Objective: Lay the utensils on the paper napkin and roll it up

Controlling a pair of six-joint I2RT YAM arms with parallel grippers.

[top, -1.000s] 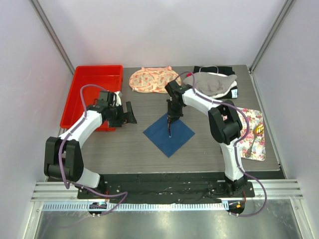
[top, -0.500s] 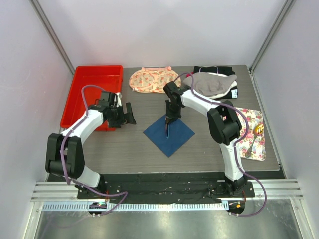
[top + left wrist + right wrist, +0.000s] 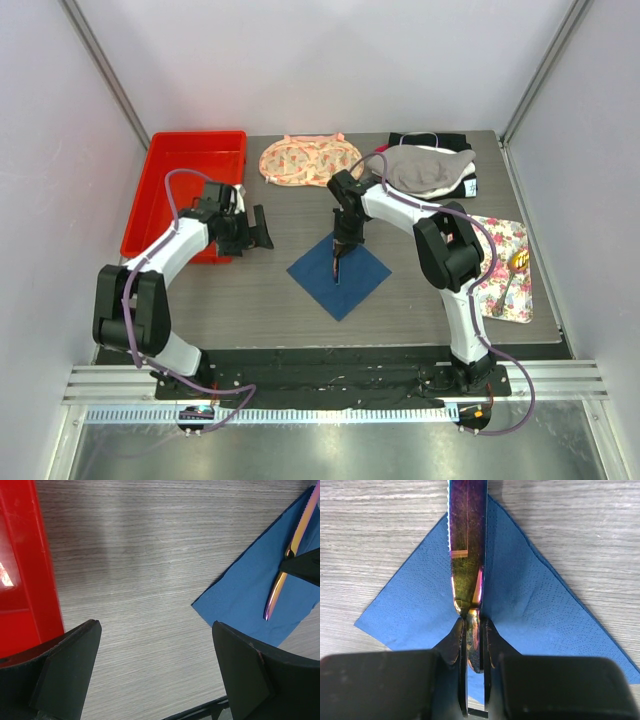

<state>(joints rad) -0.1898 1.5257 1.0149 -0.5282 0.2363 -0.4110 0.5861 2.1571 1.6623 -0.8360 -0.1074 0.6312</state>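
Observation:
The dark blue paper napkin (image 3: 340,275) lies like a diamond at the table's middle. My right gripper (image 3: 341,243) is shut on an iridescent purple-gold knife (image 3: 468,540) and holds it low over the napkin (image 3: 535,610), blade pointing away from the wrist. The left wrist view shows the knife (image 3: 283,575) slanting across the napkin (image 3: 245,595); I cannot tell if it touches. Another utensil with a yellowish end (image 3: 511,274) lies on the white floral mat (image 3: 500,300) at the right. My left gripper (image 3: 256,229) is open and empty beside the red tray (image 3: 180,160).
A peach floral cloth (image 3: 305,160) and a grey cloth on a black one (image 3: 432,168) lie at the back. The red tray's wall (image 3: 25,570) is close on the left gripper's left. Grey walls enclose the table.
My right gripper has shifted slightly towards the near side with the knife, over the napkin. The left arm has hardly moved.

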